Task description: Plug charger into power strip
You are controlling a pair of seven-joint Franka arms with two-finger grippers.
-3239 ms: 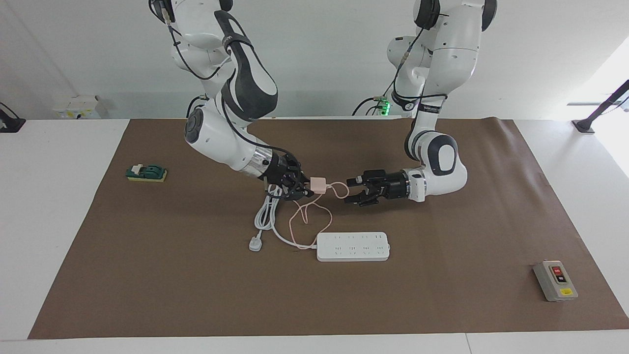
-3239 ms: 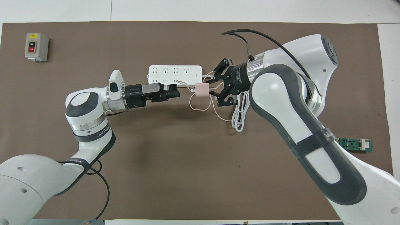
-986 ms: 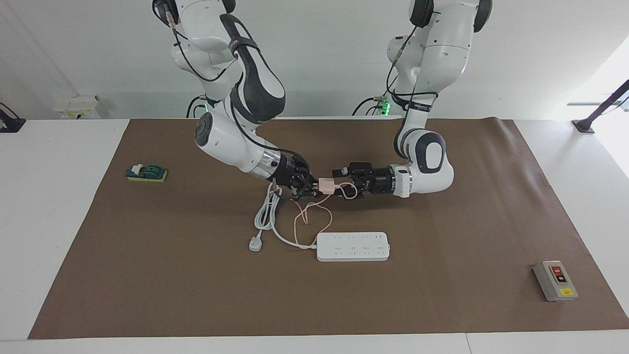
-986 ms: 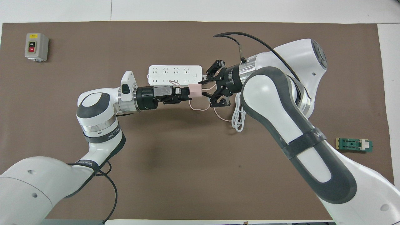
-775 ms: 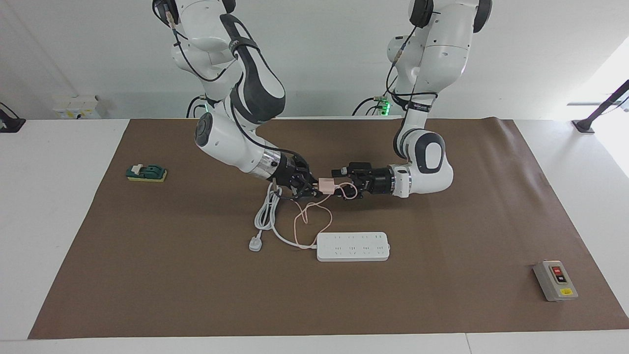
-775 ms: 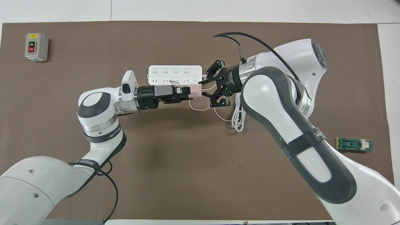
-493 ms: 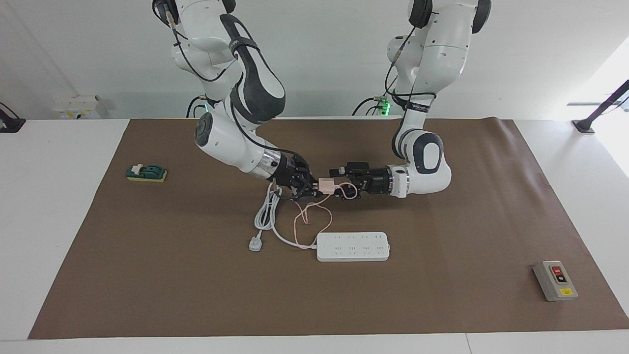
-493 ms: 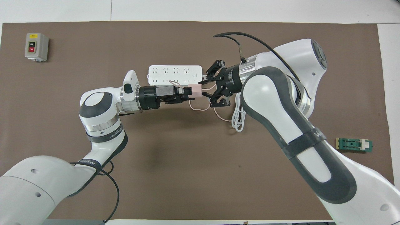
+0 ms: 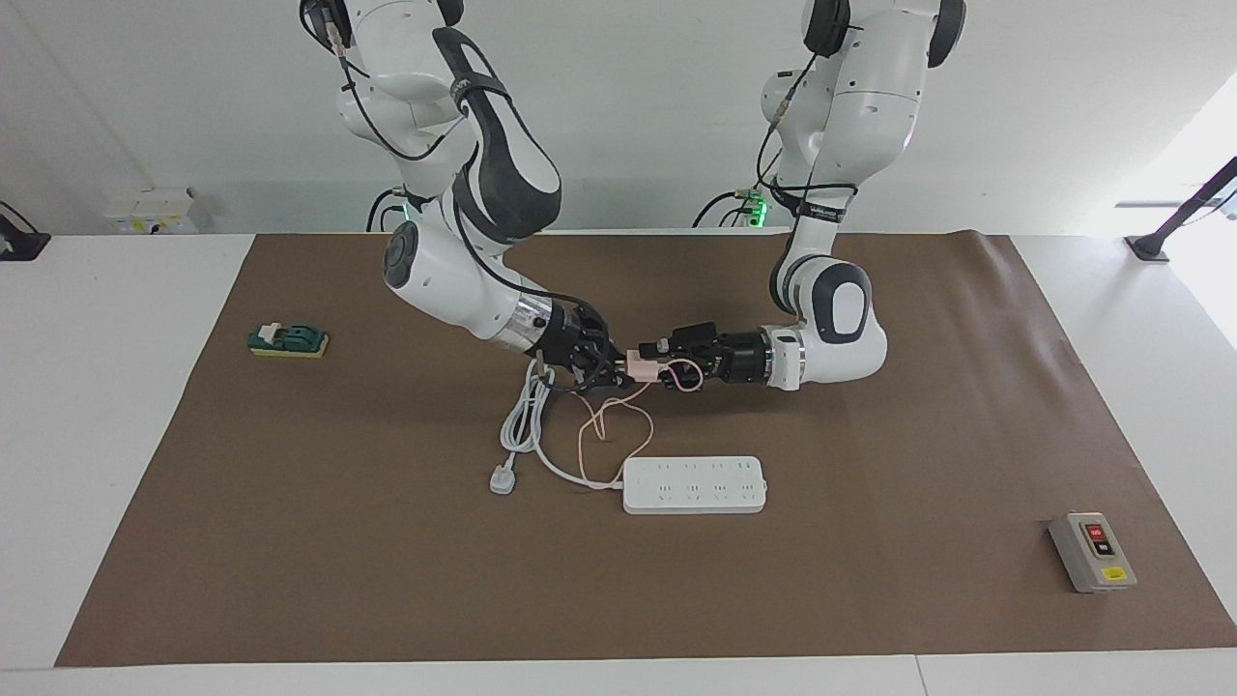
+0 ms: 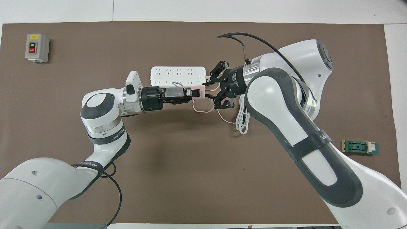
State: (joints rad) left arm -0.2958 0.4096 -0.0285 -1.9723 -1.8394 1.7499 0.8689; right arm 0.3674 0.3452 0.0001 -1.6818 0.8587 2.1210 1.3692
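Since a moment ago the left claw (image 9: 653, 365) has slid in and is now closing on the small pale pink cube charger (image 9: 639, 363) from one end. The right claw (image 9: 619, 367) is clenched on the charger's other end, and that claw alone holds it up over the brown mat (image 9: 870, 580) on the bench. Its thin pink cable (image 9: 609, 425) hangs down in loops. The long flat white power strip (image 9: 694, 484) lies on the mat, farther from the robots than the charger.
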